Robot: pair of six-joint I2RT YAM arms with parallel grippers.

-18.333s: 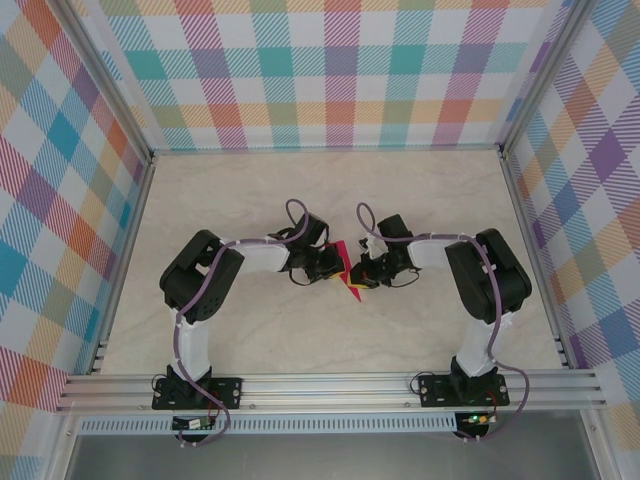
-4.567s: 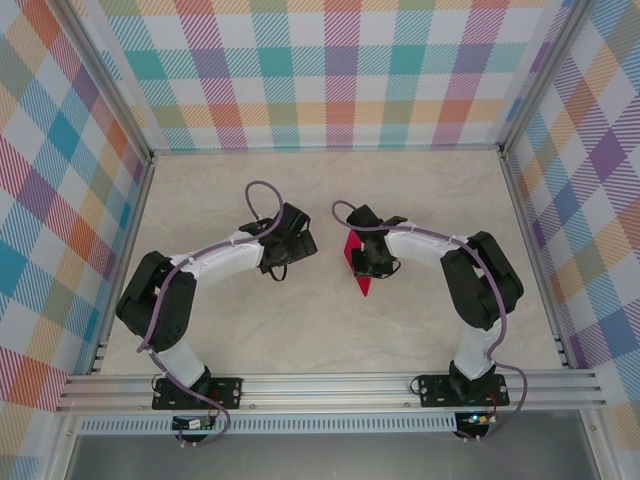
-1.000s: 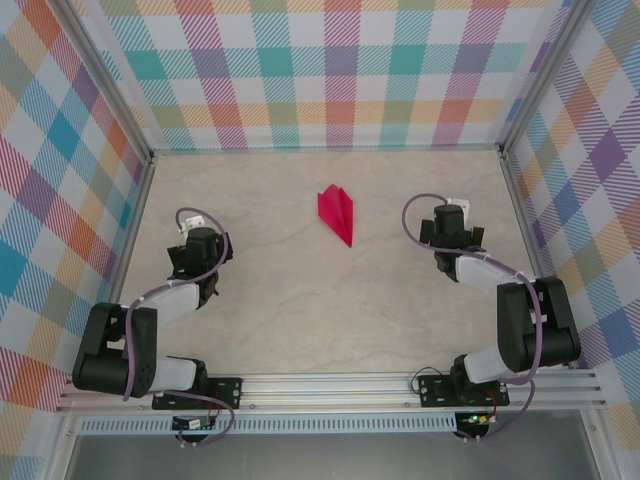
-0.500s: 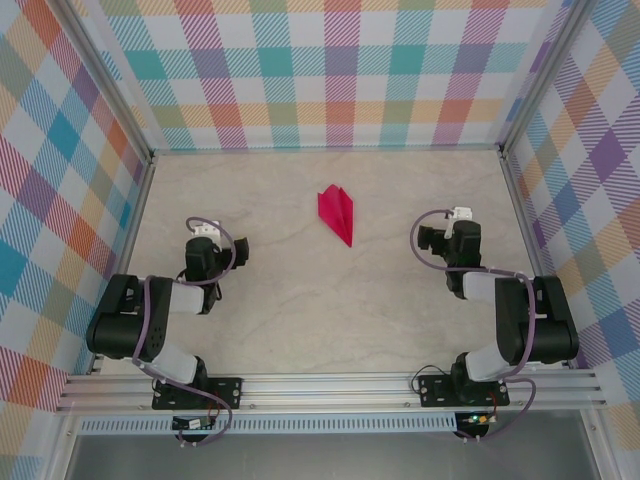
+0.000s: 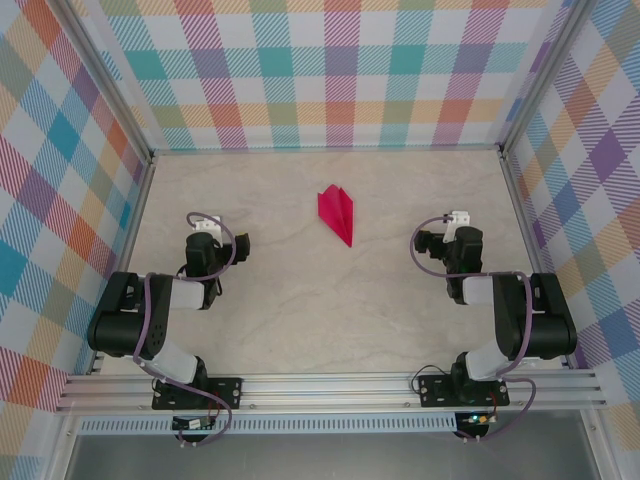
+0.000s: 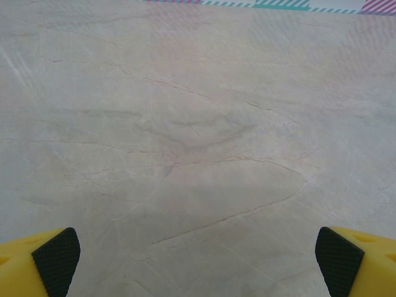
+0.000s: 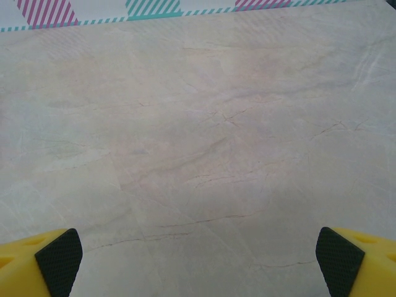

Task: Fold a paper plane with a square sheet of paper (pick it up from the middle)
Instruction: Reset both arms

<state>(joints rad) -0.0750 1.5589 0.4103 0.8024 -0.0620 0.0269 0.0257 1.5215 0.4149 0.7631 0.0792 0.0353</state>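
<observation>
Judging by the present layout, you may treat the folding as complete: the paper plane (image 5: 337, 213) lies free on the desk (image 5: 300, 320) as a narrow magenta dart with a centre crease and layered wings, its nose pointing toward the near edge, and no flat square sheet is to be seen. It sits ahead of both claws and between their lines: forward and to the right of the left claw (image 5: 213, 240), forward and to the left of the right claw (image 5: 447, 238), well apart from each. Both claws are spread wide and carry nothing. In the left wrist view the left claw (image 6: 198, 263) shows its yellow fingertips (image 6: 57, 260) at the outer corners with bare marbled surface between them, and the right claw (image 7: 198, 263) shows the same, with its fingertips (image 7: 59, 260) equally far apart. What is left appears to be little: at most, settling the arms, which are tucked close to their bases. As to clearance, open desk lies ahead of each claw up to the plaid back wall (image 5: 340, 80). The left side rail (image 5: 125, 260) stands near the outer side of the left claw, and the right side rail (image 5: 530, 260) near the outer side of the right claw, so you should favour inward or forward travel. The plane's wing edges lie low against the surface; whether they sit fully flat cannot be told.
</observation>
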